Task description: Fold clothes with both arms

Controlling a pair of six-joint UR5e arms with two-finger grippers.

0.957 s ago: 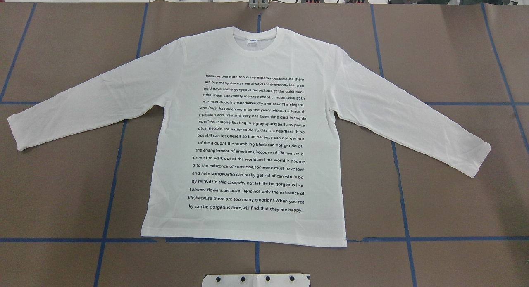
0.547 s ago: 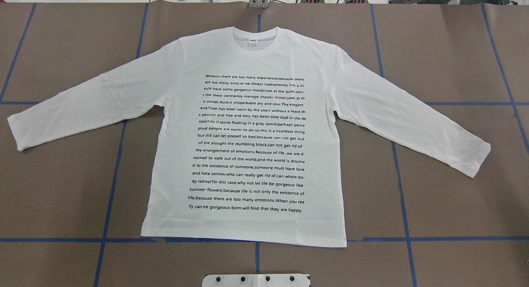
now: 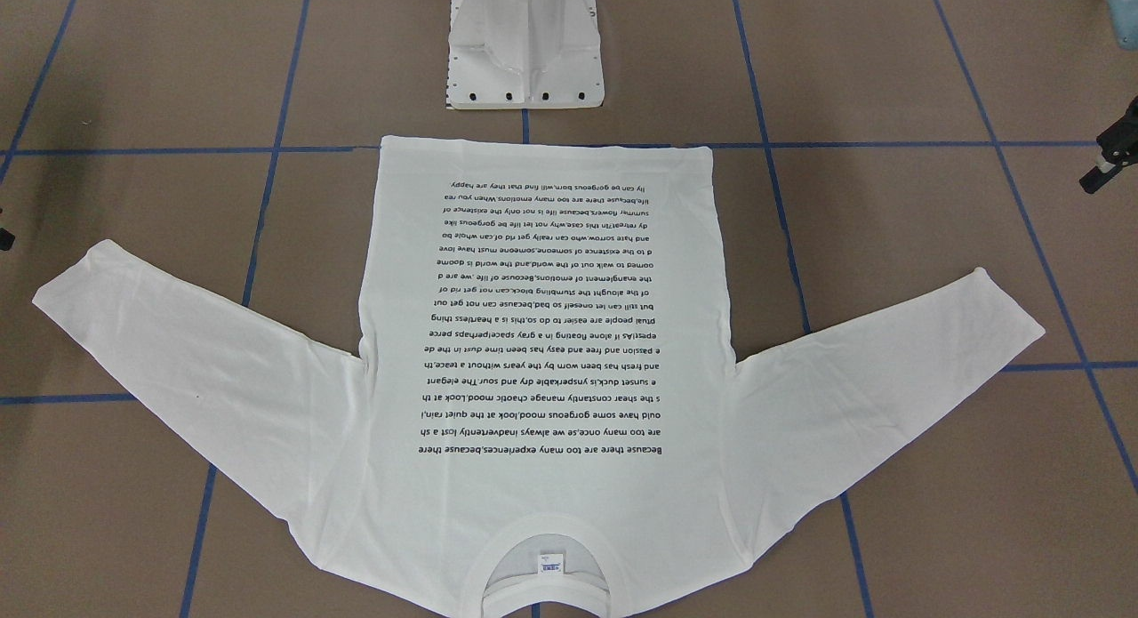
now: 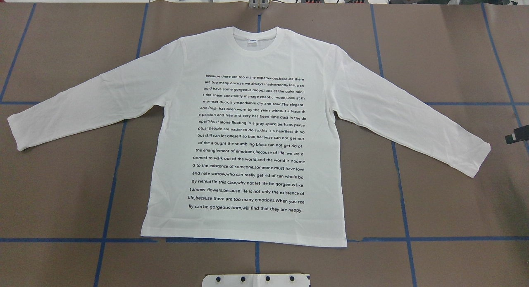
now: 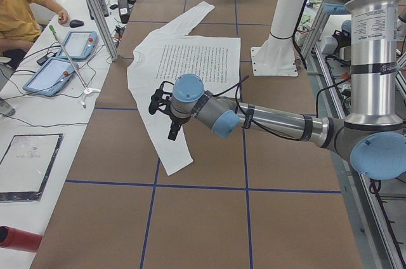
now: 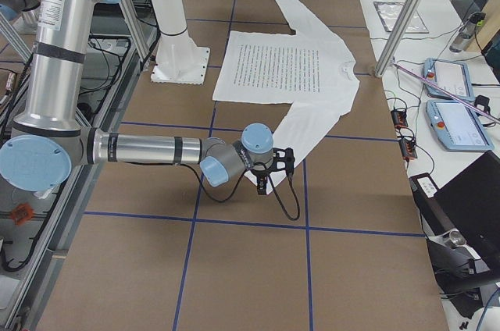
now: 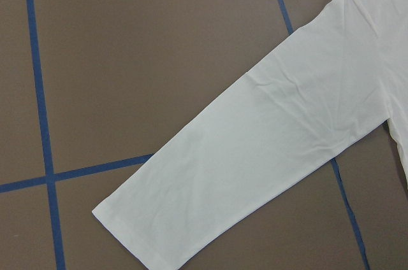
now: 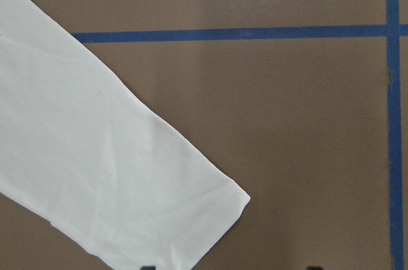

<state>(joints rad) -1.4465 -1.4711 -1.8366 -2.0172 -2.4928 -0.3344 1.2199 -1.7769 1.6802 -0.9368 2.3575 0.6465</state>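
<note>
We see the white T-shirt (image 4: 248, 113) spread flat. One cuff (image 8: 217, 213) lies under our right gripper (image 8: 230, 267), fingers parted. The left gripper (image 3: 1111, 160) hangs near the other cuff (image 7: 127, 219); its fingers are wide open. Uneven or one-layer pinches would skew the fold.

I see the T-shirt (image 4: 248, 126) lying flat and face up on the brown table (image 4: 454, 196), both sleeves spread wide. Its black text block (image 4: 250, 143) fills the chest. The collar (image 4: 257, 52) and neck label (image 4: 252, 41) sit at the shirt's far end. The white base plate (image 4: 256, 280) lies just past the hem. Blue tape lines (image 4: 403, 204) run out from under the shirt. Near the cuff on the robot's right, apart from it, a black tip of the right gripper (image 4: 516, 137) pokes in; I can't read its fingers.
</note>
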